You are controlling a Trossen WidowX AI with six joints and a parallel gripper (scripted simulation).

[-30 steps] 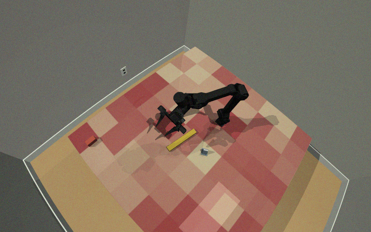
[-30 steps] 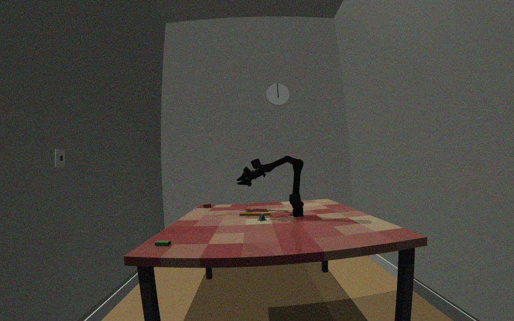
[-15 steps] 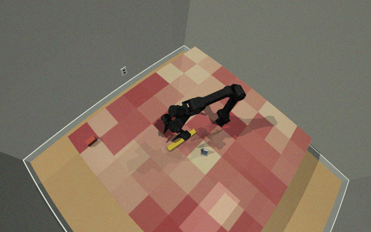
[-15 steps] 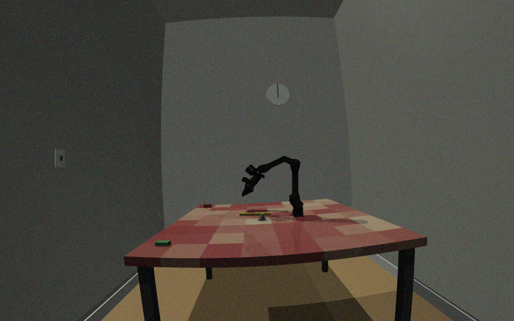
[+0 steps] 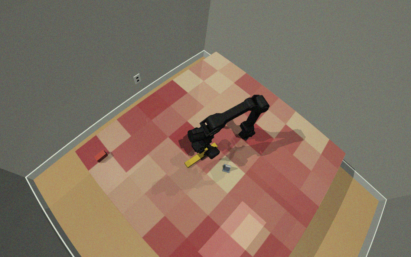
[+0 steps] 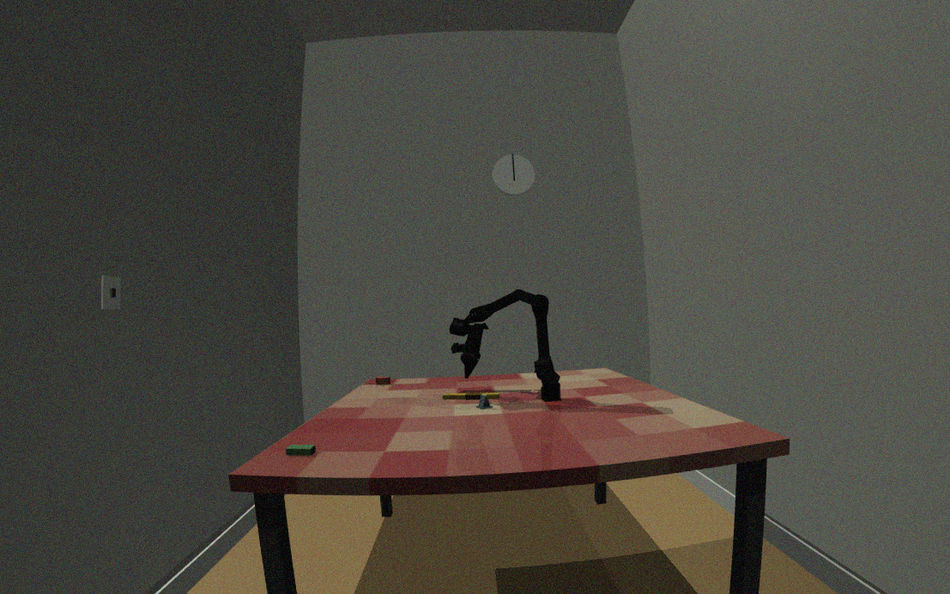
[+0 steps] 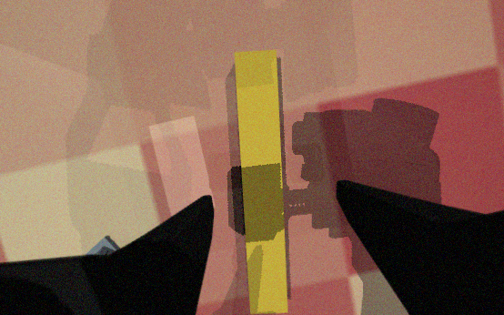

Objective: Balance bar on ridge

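The yellow bar (image 5: 193, 160) (image 6: 456, 397) (image 7: 259, 123) lies flat on the table, and part of it is hidden by the arm in the top view. The small grey-blue ridge (image 5: 226, 168) (image 6: 484, 403) (image 7: 105, 246) stands on a pale square beside the bar, apart from it. In the wrist view it is mostly hidden by the left finger. My gripper (image 6: 468, 375) (image 7: 275, 196) is open and points down above the bar. The fingers are on either side of the bar in the wrist view, with nothing between them at their height.
A red block (image 5: 100, 156) (image 6: 383, 381) lies near a far corner of the table. A green block (image 6: 300, 449) lies near the front left corner in the exterior view. The arm's base (image 5: 247, 131) (image 6: 550, 390) stands beyond one end of the bar.
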